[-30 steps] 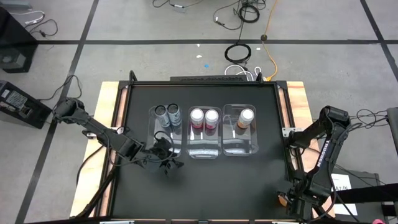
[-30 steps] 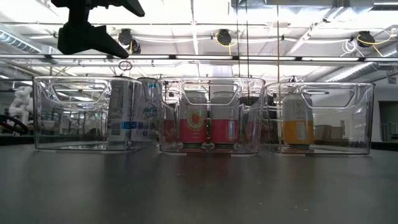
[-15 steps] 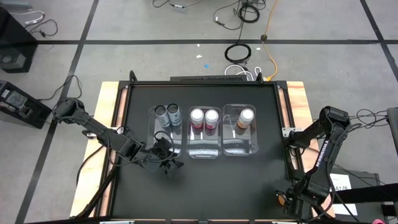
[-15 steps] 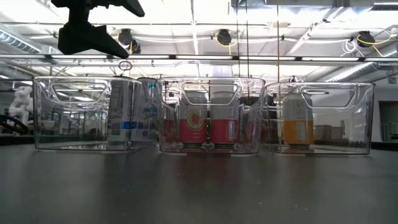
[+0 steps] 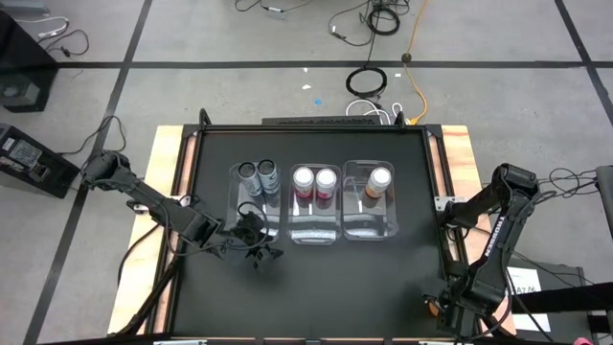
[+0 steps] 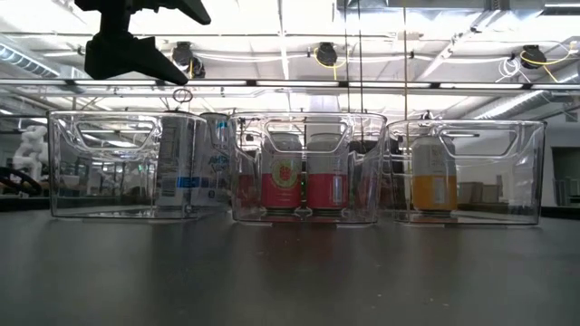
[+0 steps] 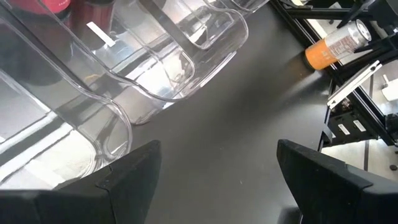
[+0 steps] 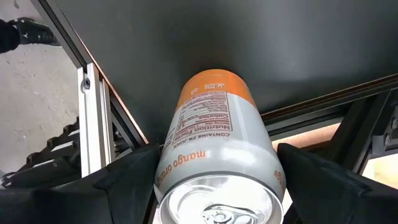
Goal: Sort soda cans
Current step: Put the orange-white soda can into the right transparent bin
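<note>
Three clear bins stand side by side mid-table. The left bin (image 5: 235,206) holds two white-and-blue cans (image 5: 257,175), the middle bin (image 5: 314,230) two pink cans (image 5: 314,179), and the right bin (image 5: 369,225) one upright orange can (image 5: 379,179). A second orange can (image 8: 214,137) stands upright on the mat at the table's near right corner (image 5: 433,309). My right gripper (image 8: 217,186) is open, one finger on either side of the can's top end. My left gripper (image 5: 257,251) hangs open above the near end of the left bin.
Metal frame rails (image 8: 93,112) and the wooden table edge run right beside the second orange can. Bare black mat (image 5: 345,287) stretches between the bins and the near edge. Cables lie on the floor beyond the far edge.
My right arm has shifted a little sideways at the near right corner, over the second orange can. The can, the bins and my left arm have kept still.
</note>
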Motion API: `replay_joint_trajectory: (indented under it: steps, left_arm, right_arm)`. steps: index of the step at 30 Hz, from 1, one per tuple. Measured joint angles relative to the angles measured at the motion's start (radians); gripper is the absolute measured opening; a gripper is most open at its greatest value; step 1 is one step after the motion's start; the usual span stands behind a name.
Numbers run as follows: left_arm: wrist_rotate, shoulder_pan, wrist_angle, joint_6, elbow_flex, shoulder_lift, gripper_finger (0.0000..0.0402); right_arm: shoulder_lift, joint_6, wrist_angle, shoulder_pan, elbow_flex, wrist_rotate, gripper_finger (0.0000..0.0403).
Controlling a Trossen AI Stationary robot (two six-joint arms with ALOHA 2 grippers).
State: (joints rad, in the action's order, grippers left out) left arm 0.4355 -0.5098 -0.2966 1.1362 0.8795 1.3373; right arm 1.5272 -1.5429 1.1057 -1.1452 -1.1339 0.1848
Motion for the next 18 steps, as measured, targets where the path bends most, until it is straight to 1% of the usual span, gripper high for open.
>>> replay_joint_trajectory:
  steps: [5,7,9,15,18]
  left_arm:
    - [0.000,0.000,0.000,0.000,0.000,0.000,0.0328]
    - [0.000,0.000,0.000,0.000,0.000,0.000,0.0328]
    - [0.000,0.000,0.000,0.000,0.000,0.000,0.0328]
    - [0.000,0.000,-0.001,0.000,0.000,0.000,0.0328]
    - [0.000,0.000,-0.001,0.000,0.000,0.000,0.0328]
  right_arm:
    - [0.000,-0.002,0.007,0.015,0.000,0.006,0.0315]
    - [0.000,-0.004,0.012,0.020,0.000,0.004,0.0322]
    - [0.004,-0.005,0.022,0.024,0.003,-0.014,0.0335]
    - [0.002,0.011,0.051,0.025,0.002,-0.008,0.0385]
    - [0.002,0.011,0.051,0.025,0.002,-0.002,0.0397]
